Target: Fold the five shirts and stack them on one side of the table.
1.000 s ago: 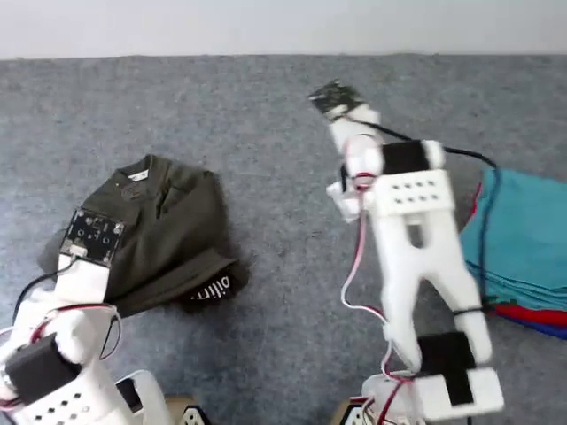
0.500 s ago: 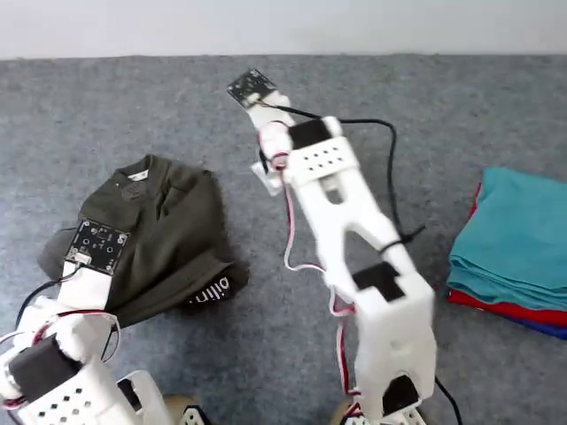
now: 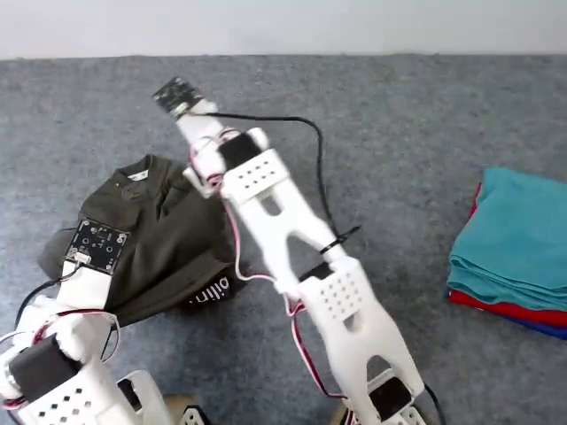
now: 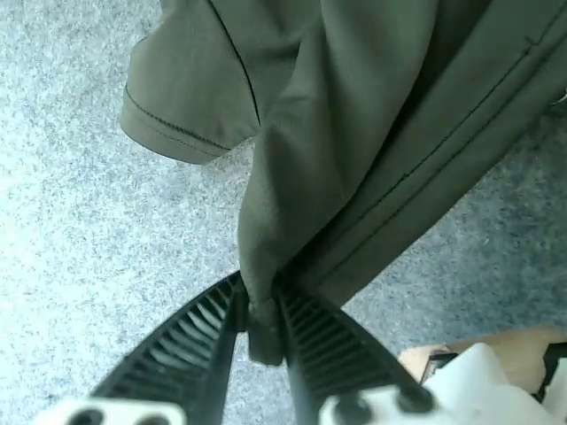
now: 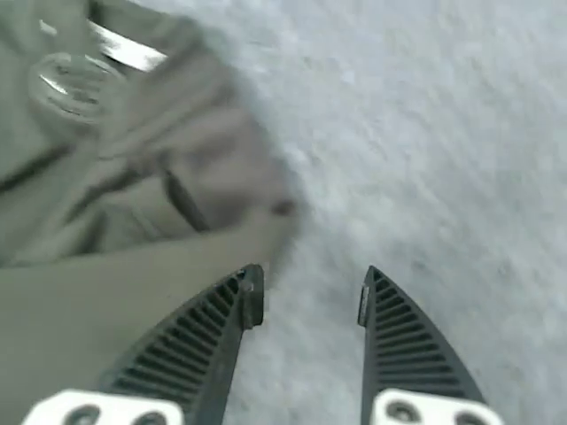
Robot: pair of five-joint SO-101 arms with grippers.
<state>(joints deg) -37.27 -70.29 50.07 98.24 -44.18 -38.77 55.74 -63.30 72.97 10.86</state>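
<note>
An olive green shirt (image 3: 168, 226) lies crumpled on the grey carpet at the left of the table. My left gripper (image 4: 262, 317) is shut on a fold of this shirt's (image 4: 372, 133) edge, at its near left side. The right arm (image 3: 266, 212) stretches diagonally from the front middle to the shirt's far right corner. There my right gripper (image 5: 306, 301) hangs open just above the carpet, right beside the olive cloth (image 5: 97, 266), with nothing between its fingers. A stack of folded shirts (image 3: 518, 252), teal on top with red and blue beneath, sits at the right edge.
The grey carpet (image 3: 407, 150) covers the whole table, with a wide bare stretch between the olive shirt and the folded stack. A black cable (image 3: 314, 168) trails along the right arm. A white wall (image 3: 283, 27) bounds the far edge.
The right arm has swung left from the table's middle to the olive shirt's far right corner. The left arm has hardly moved and keeps its hold on the shirt.
</note>
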